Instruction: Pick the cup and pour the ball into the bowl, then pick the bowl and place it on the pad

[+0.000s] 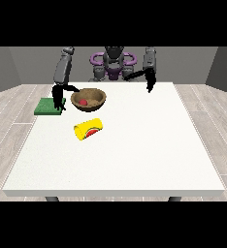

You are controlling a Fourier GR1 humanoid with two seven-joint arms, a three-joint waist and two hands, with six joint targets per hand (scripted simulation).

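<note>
Cup [88, 129]: yellow, with a red and green mark on its side, it lies toppled on the white table [135, 160], in front of the wooden bowl [89, 100] on the camera side and a little apart from it. You can read its long axis as running roughly level across the view, tilted slightly, with the rim end at the view's left and nearer the camera, and the base end at the view's right. The mouth thus points away from the bowl, which suggests a cup set aside once emptied.

Red ball [83, 102]: it rests inside the bowl, left of centre. From this you may judge the pouring step complete.

Bowl: upright on the table, just right of the green pad [48, 106] and not on it. The pad lies flat near the table's left edge, so the remaining carry is short.

Hand at the view's left [58, 99]: it hangs between pad and bowl, with one dark part reaching towards the bowl's left rim, probably placed for the pick. Whether its fingers are apart or closed on the rim, you cannot tell.

Hand at the view's right [150, 85]: it hangs above the table's far edge, well apart from every object, holding nothing; its finger state is also unclear.
</note>
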